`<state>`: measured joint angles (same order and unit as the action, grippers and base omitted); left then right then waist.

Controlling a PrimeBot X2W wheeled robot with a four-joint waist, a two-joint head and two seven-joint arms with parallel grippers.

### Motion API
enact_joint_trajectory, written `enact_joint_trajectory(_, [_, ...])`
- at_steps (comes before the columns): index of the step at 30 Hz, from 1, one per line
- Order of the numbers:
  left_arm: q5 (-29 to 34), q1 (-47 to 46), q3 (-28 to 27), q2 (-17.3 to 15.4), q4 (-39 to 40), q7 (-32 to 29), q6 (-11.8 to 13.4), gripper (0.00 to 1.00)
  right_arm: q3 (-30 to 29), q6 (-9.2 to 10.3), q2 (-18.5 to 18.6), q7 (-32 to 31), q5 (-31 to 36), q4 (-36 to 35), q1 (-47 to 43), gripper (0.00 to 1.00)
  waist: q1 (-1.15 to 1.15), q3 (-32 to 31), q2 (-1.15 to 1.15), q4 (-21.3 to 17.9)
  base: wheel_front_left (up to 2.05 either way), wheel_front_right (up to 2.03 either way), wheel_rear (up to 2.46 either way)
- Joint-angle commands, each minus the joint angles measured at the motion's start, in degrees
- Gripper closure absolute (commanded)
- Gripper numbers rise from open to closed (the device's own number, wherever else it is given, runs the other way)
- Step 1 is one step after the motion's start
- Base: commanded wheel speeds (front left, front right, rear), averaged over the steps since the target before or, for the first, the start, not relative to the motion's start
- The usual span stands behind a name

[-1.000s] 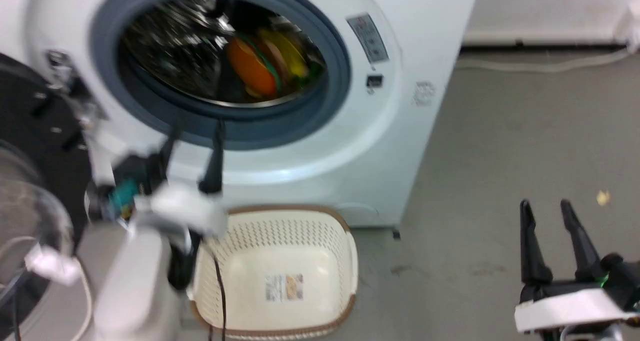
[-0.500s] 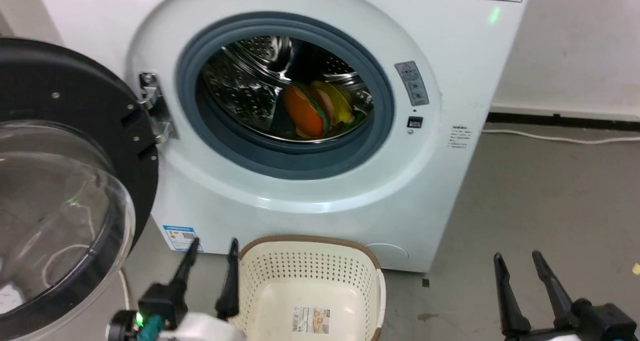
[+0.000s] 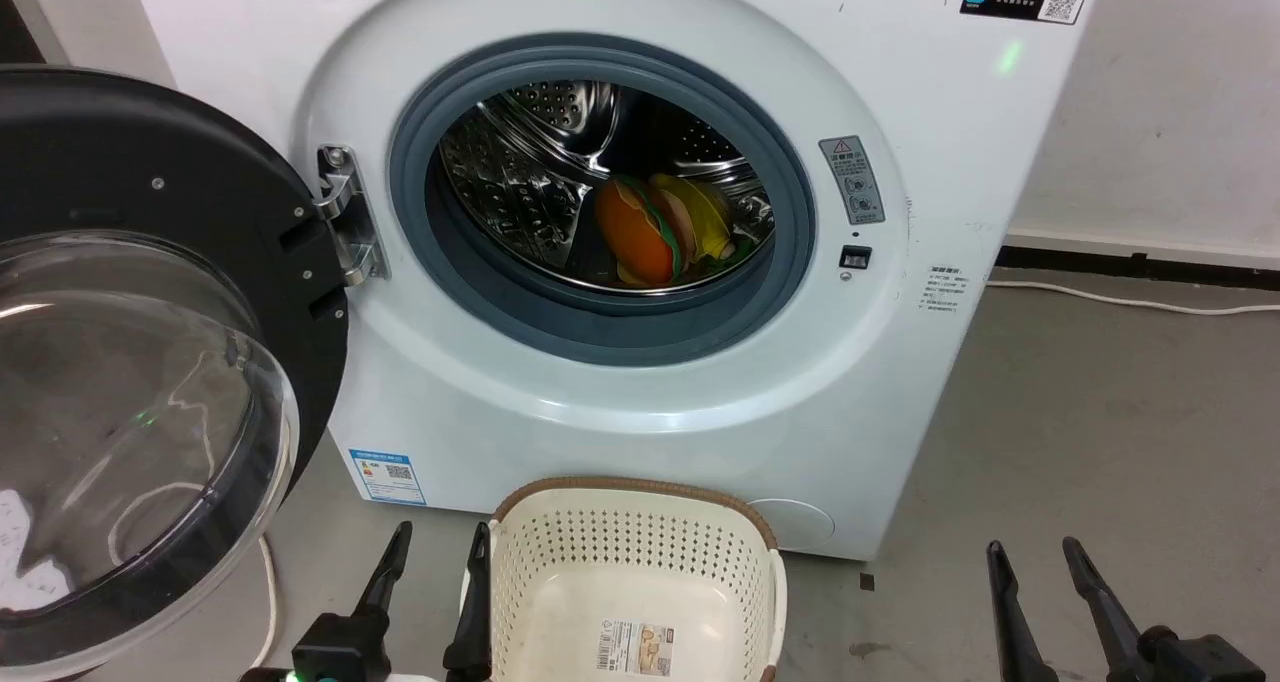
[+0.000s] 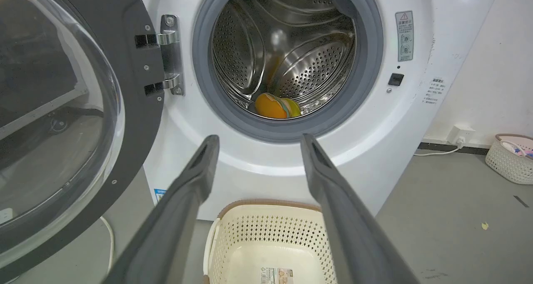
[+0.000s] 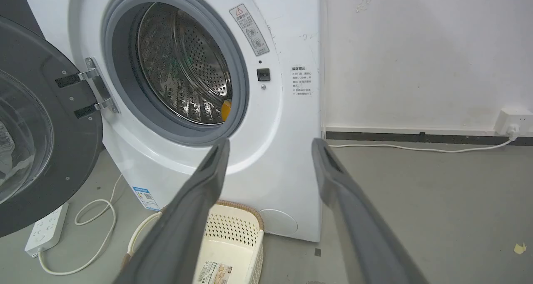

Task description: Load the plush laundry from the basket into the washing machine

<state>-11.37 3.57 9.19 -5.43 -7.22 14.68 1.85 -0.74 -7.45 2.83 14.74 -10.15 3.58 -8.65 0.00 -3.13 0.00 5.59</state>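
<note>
The left gripper (image 3: 443, 532) and right gripper (image 3: 1031, 547) are spread and empty, the left just beside the empty basket (image 3: 640, 485). The plush (image 3: 655, 232) lies in the washer (image 3: 640, 412), near the drum's front lip. It could roll onto the ring (image 3: 600, 337) and jam the door (image 3: 150, 162). The writing on the QR sticker (image 3: 1022, 0) and warning label (image 3: 853, 180) is too small to read.

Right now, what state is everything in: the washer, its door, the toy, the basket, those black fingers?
White front-loading washing machine: loaded.
Black-framed clear domed door: wide open.
Orange-and-yellow plush laundry: inside the steel drum.
Cream perforated plastic basket: upright, empty.
Left fingers: open, empty.
Right fingers: open, empty.
</note>
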Motion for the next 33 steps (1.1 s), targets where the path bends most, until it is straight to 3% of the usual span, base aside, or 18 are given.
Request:
enact_joint_trajectory(1, [0.4,0.5,-0.3,0.3,-0.2,0.3,0.0,0.0,0.1,-0.03,0.0,0.3,-0.3,0.3,-0.7,0.0,0.0,0.0,0.0,0.1,0.0,0.0,0.0])
enact_joint_trajectory(3, [-0.4,0.6,-0.9,0.8,-0.6,0.3,0.1,0.0,0.4,-0.03,0.0,0.3,-0.3,0.8,-0.5,0.0,0.0,0.1,0.0,0.2,0.0,0.0,0.0])
enact_joint_trajectory(4, [-0.4,0.0,-0.9,0.9,-0.4,0.0,0.0,1.0,0.3,0.0,0.0,0.0,0.0,0.7,0.0,1.0,0.0,0.1,0.0,0.2,0.0,0.0,0.0])
enact_joint_trajectory(33, [1.9,-0.7,-2.5,1.3,1.1,-2.9,-0.4,1.0,0.4,-0.01,0.0,-2.9,2.0,-0.2,1.7,1.0,0.0,0.8,0.0,-0.9,0.0,0.0,0.0])
